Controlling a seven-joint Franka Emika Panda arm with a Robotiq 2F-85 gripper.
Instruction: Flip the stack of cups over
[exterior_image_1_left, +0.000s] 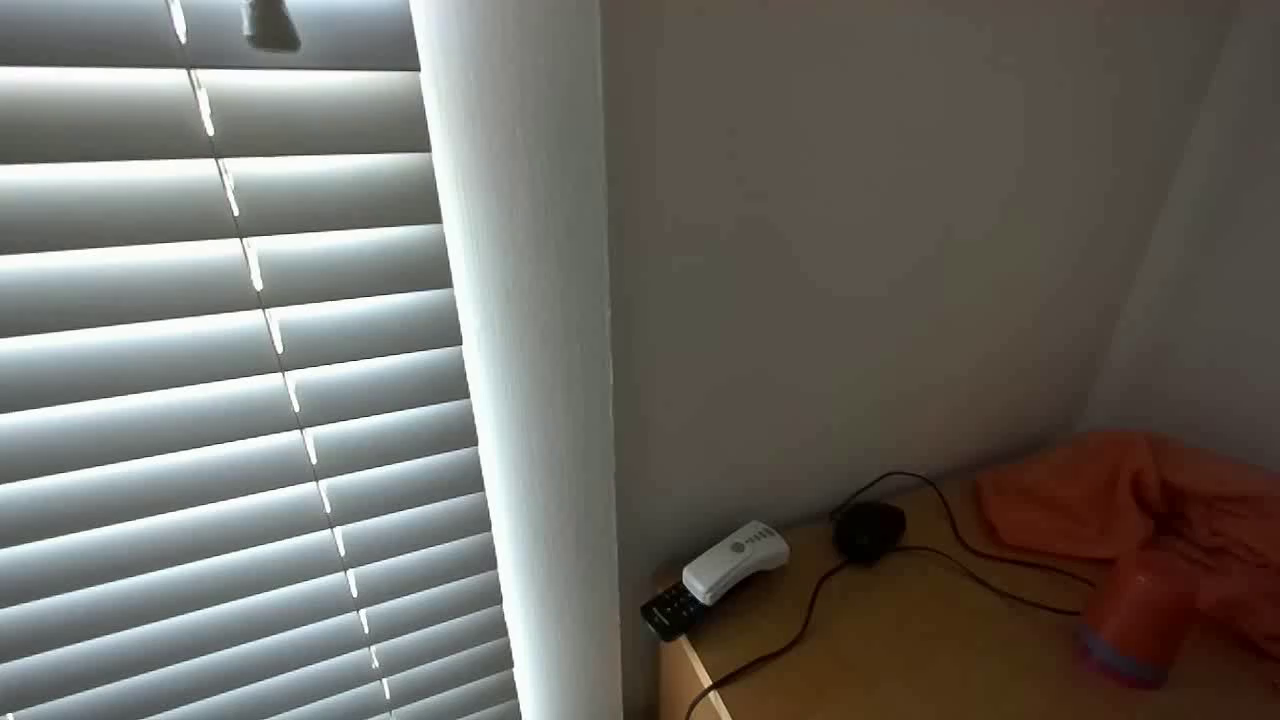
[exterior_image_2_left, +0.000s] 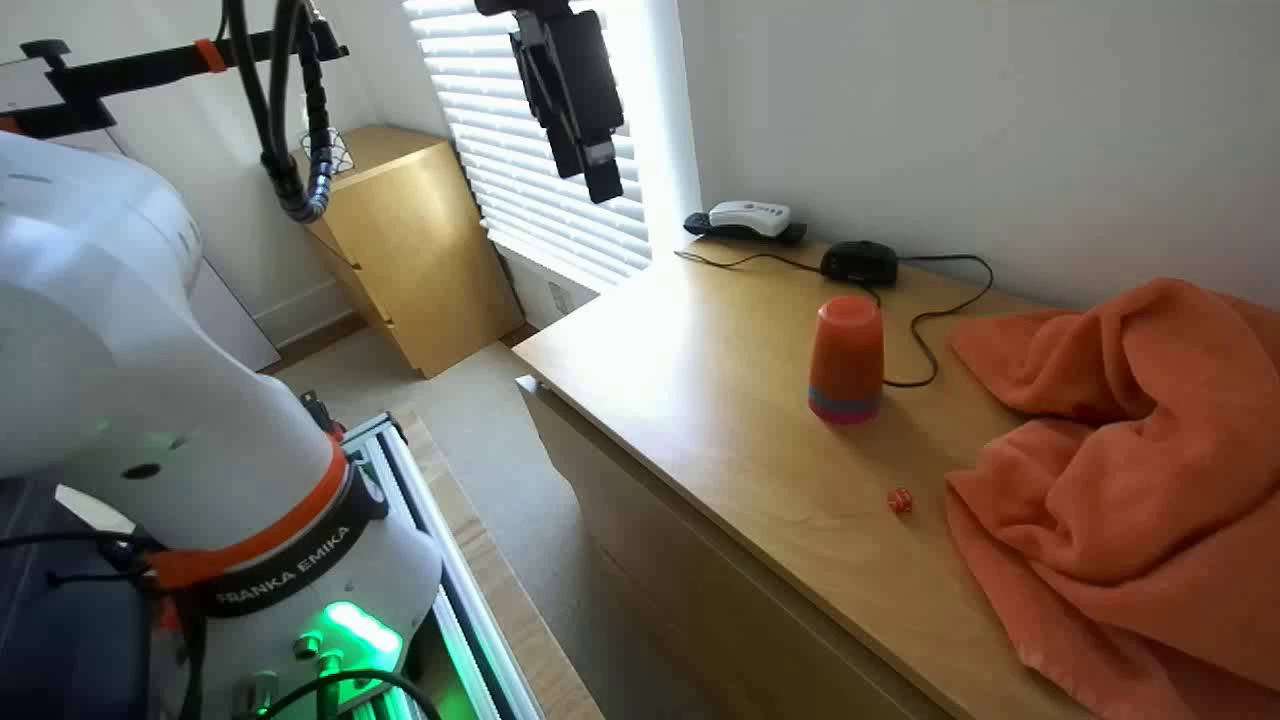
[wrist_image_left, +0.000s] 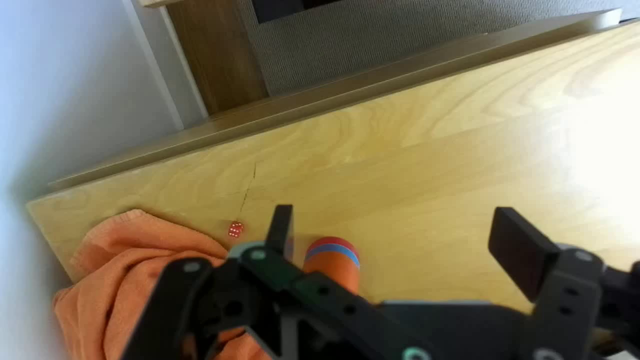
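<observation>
Probably the worst trouble would be a partial grip. The stack of cups (exterior_image_2_left: 846, 350) stands mouth down on the desk (exterior_image_2_left: 740, 420), narrow end up, near the towel (exterior_image_2_left: 1150, 430) and well apart from the tool (wrist_image_left: 392, 230), which hangs higher with its 2 fingers (wrist_image_left: 525, 250) spread wide and holding nothing. Bands (exterior_image_2_left: 845, 405) of blue and pink at the foot look like nested rims, though how many cups there are I cannot tell. If the tool squeezes only the orange part, the outer cup (exterior_image_2_left: 846, 345) might come up alone, or the rest might drop out mid-air, with only friction to keep them in. A low grip across the bands should be safer, yet the sides taper, so a squeeze set too high could slip off.

Aim matters too: in the wrist view the stack shows close to 1 finger rather than midway, and coming down off-centre could tip it. The cord (exterior_image_2_left: 906, 385) runs out of sight behind the cups in both exterior views; whether they touch I cannot tell, but a turning finger might snag it. Set down carelessly, the stack could land on that cord, the red die (exterior_image_2_left: 900, 501) or a towel fold, and topple.
</observation>
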